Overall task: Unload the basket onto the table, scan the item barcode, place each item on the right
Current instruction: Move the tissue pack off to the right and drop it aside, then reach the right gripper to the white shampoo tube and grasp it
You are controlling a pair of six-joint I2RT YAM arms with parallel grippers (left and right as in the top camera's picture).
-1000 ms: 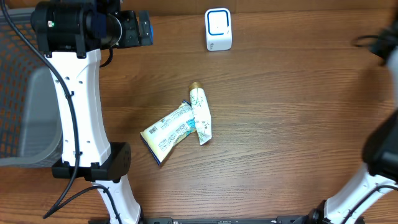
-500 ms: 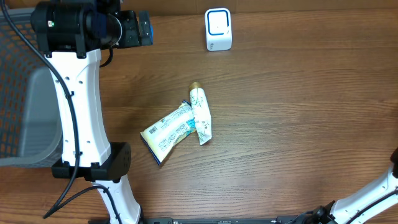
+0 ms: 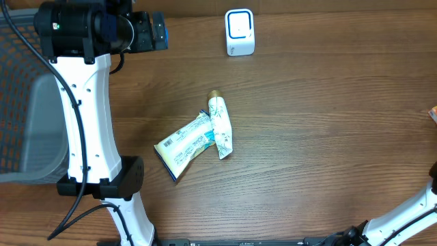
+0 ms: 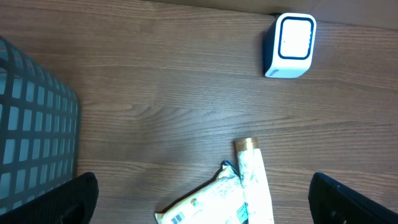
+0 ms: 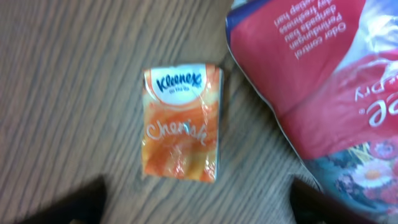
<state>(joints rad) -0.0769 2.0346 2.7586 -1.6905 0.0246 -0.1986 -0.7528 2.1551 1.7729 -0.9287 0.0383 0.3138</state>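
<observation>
A white barcode scanner (image 3: 240,32) with a blue-framed window stands at the table's far edge, also in the left wrist view (image 4: 290,45). A pale yellow packet (image 3: 183,145) with a barcode and a cream tube (image 3: 219,126) lie touching mid-table. My left gripper (image 4: 205,208) hangs open high above them, nothing between its fingers. My right gripper (image 5: 199,208) is open over an orange Kleenex tissue pack (image 5: 182,122) lying flat on the wood, not touching it. In the overhead view only that pack's corner (image 3: 433,113) shows at the right edge.
A red and blue printed bag (image 5: 323,81) lies just right of the tissue pack. A grey mesh basket (image 3: 27,116) sits at the table's left side, its corner in the left wrist view (image 4: 34,124). The left arm's white link (image 3: 85,116) stands beside the basket.
The right arm's dark upper parts have left the overhead view at the right edge. An orange corner now shows at that edge. The left arm and the mid-table items have not moved.
</observation>
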